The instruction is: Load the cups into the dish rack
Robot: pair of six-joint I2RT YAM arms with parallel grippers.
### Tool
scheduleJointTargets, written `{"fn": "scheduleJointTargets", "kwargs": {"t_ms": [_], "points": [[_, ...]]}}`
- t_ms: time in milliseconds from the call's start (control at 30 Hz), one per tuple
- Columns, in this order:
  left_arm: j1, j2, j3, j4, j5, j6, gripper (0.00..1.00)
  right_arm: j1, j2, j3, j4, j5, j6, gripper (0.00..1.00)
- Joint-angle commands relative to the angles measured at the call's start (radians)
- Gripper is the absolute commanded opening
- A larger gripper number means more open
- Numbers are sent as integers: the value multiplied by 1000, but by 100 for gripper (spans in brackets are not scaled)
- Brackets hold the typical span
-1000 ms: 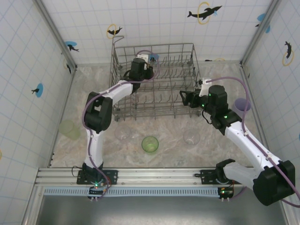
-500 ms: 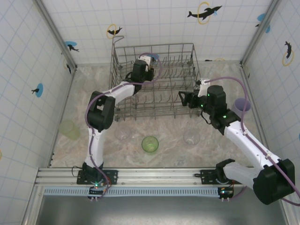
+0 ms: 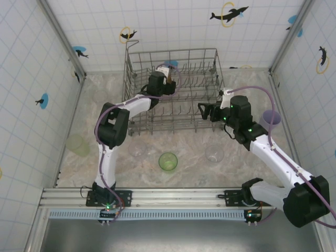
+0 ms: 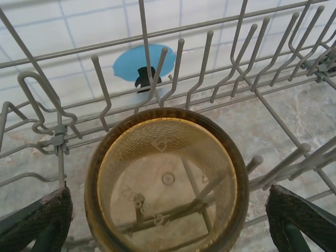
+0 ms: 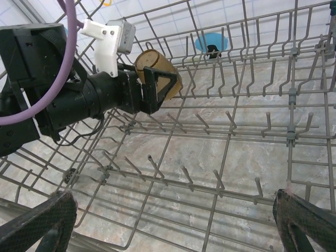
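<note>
Marbled desk lies open at the near edge, save a green cup between a clear cup and a second clear cup. Past them, the right tool hangs spread over the right side of the dish rack. Farther in, the left tool, spread, flanks the amber cup tilted among far tines without touching; moulded base marks are unreadable.

Amber-brown cup, grey wire dish rack, pale green cup, lilac cup, beige marbled table, white tiled walls with blue dolphin motifs.
</note>
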Motion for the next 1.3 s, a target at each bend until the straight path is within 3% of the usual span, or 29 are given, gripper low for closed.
{"fn": "scheduleJointTargets", "kwargs": {"t_ms": [0,300,833,1033,1267], "points": [[1,-91,-28,40,-29,16,97,8,1,3,36,-1,12,99],[-2,-207,-63,39,-66,-21,98,15,-17,-9,43,-5,28,99],[-1,-480,-231,-23,-67,-99,98,18,-64,34,-139,44,32,99],[-1,-546,-264,-116,-75,-107,98,27,-94,29,-188,57,37,99],[-2,-625,-298,-211,-69,-134,98,105,-97,19,-206,62,22,99]]}}
